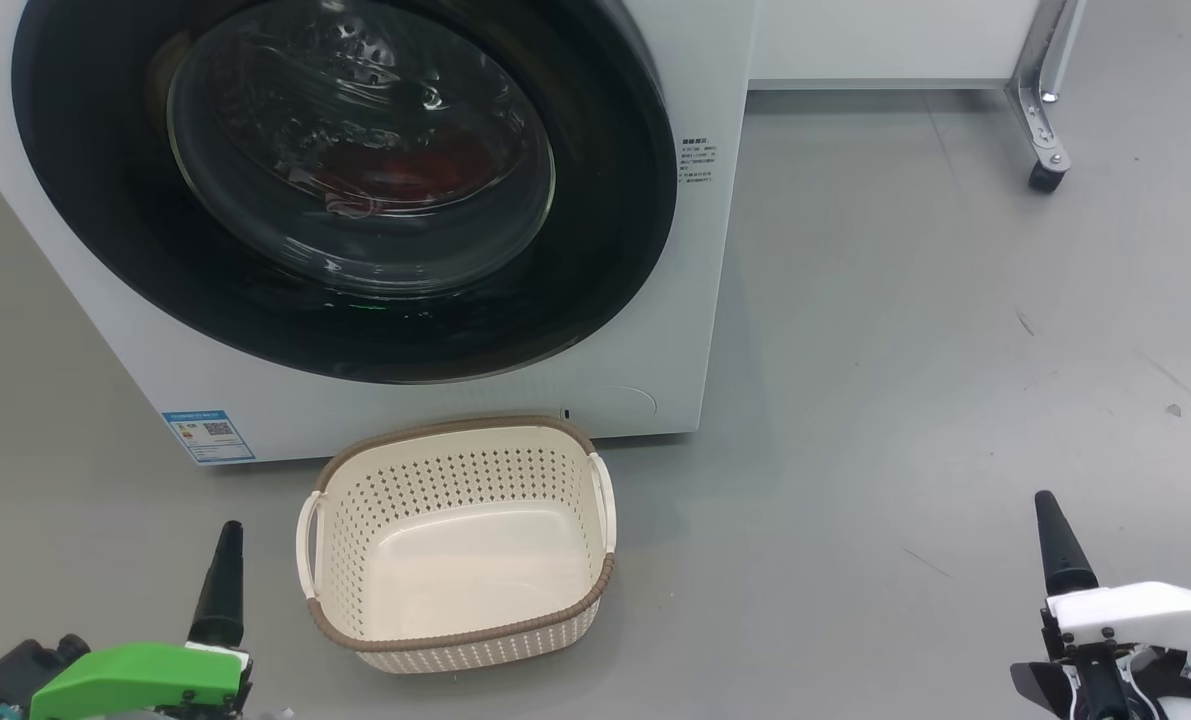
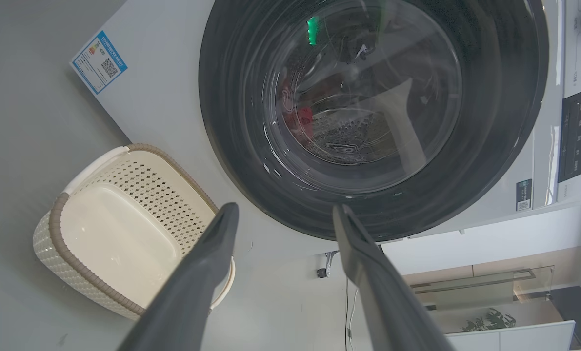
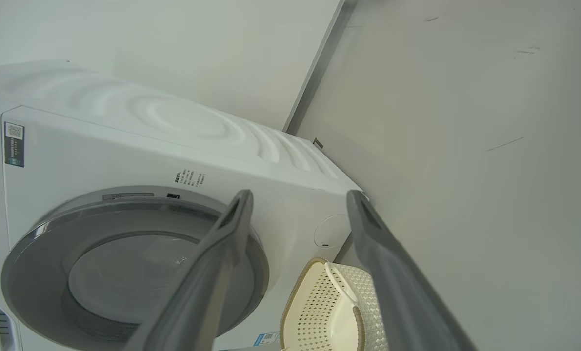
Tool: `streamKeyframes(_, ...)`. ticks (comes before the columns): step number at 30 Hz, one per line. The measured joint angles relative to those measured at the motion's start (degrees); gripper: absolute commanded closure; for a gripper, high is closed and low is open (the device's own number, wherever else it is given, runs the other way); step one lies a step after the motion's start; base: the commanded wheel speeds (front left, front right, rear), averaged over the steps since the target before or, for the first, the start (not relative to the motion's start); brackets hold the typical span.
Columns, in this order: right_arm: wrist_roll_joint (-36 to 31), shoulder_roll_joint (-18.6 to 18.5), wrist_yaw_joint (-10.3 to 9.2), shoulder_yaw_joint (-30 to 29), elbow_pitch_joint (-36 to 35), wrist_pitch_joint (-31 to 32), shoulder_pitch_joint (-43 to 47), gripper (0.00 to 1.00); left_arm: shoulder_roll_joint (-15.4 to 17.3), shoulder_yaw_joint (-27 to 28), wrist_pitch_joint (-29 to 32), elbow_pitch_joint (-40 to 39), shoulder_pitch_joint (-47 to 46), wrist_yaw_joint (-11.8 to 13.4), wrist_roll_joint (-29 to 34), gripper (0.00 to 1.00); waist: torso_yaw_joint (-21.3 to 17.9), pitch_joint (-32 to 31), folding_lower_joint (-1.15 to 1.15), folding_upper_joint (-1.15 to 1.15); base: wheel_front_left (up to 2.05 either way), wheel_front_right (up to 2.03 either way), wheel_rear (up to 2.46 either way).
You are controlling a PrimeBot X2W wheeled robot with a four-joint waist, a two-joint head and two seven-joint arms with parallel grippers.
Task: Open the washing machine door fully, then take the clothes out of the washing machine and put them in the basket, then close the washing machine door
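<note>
Two grippers, nearest us. The left gripper [image 2: 285, 209] and right gripper [image 3: 300, 195] both have their fingers spread wide with nothing between them. They hang low over the grey floor, at either side of the scene and well apart.

One basket [image 1: 455, 480], next out. It stands empty on the floor, just in front of the washer's bottom edge and below the door, nearer our left arm. We judge it light and stiff, and likely to skid if knocked.

One washing machine [image 1: 655, 330], behind the basket. It is a white cabinet that looks heavy and fixed in place, so we do not expect to shift it.

One washing machine door [image 1: 615, 200], set in the washer's front and standing slightly ajar. The black ring is glossy and the glass bulges, so we judge both to be hard and slippery, and the glass should not be struck. We would take hold at the outer rim, hooking a finger behind the edge. We cannot tell from here which side carries the catch.

One lot of clothes [image 1: 405, 165], farthest in. It shows as a red heap low in the drum, dimly through the glass. We expect it to be soft, limp and light, and best pinched at a raised fold.
</note>
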Motion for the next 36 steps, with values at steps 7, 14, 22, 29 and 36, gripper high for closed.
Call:
streamKeyframes(7,-8.6,-1.9,-0.01,2.4,0.0,-1.3,-1.1,0.0,1.3,-1.5,-1.2,0.0,-1.2,0.0,6.6,0.0,0.0,0.1,0.0,0.0,0.0,0.0,0.0)
streamKeyframes(14,-17.1,-2.5,-0.59,4.3,-1.1,-2.8,-2.6,0.0,1.8,-2.6,-2.8,-0.2,-2.2,0.8,14.7,0.0,0.1,0.0,0.0,0.0,0.0,0.0,0.0)
streamKeyframes(22,-24.7,-2.6,-1.12,6.6,-1.6,-4.4,-2.8,0.0,2.1,-4.8,-4.5,-1.2,-2.3,1.5,22.4,0.0,0.2,-0.2,0.0,0.0,0.0,0.0,0.0)
streamKeyframes(29,-31.2,-2.8,-1.54,8.7,-1.6,-5.8,-2.9,0.0,2.6,-7.0,-5.8,-1.2,-2.4,2.0,29.3,0.0,0.2,-0.5,0.0,0.0,0.0,0.0,0.0)
streamKeyframes(36,-37.4,-3.0,-1.55,10.7,-1.6,-7.0,-3.0,0.0,2.7,-8.9,-7.3,-0.8,-2.9,2.6,35.1,0.0,0.2,-0.7,0.0,0.0,0.0,0.0,0.0)
